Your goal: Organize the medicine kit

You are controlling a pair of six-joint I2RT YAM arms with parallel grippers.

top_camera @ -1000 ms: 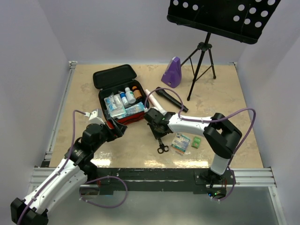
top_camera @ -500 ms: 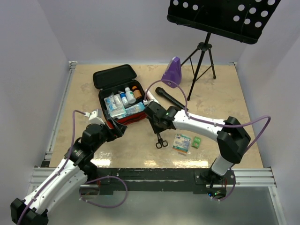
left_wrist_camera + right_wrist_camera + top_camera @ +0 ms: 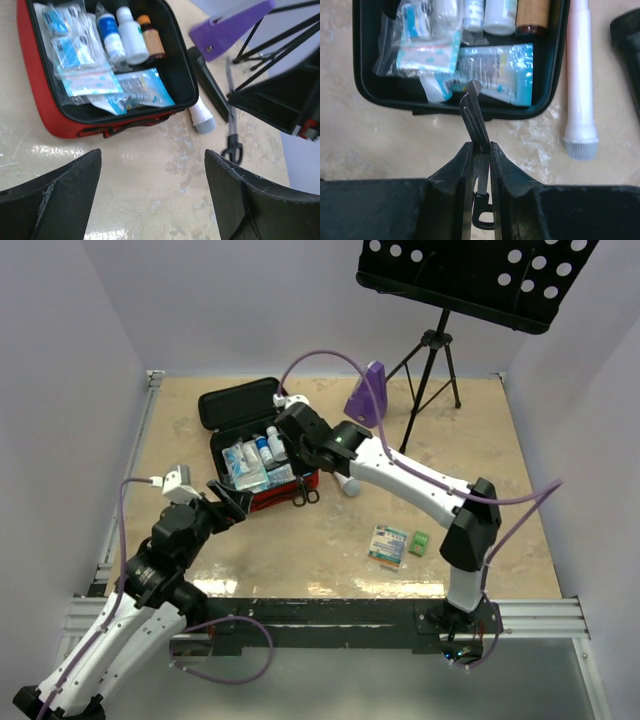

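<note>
Right jaws tight on scissors (image 3: 476, 120)

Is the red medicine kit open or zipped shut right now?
Open. The medicine kit has its lid folded back, bottles and packets showing inside.

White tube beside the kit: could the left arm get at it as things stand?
Probably, but tightly. The left claw is open and empty, with bare table between it and the tube; the right arm, holding scissors, hangs close beside it.
</note>
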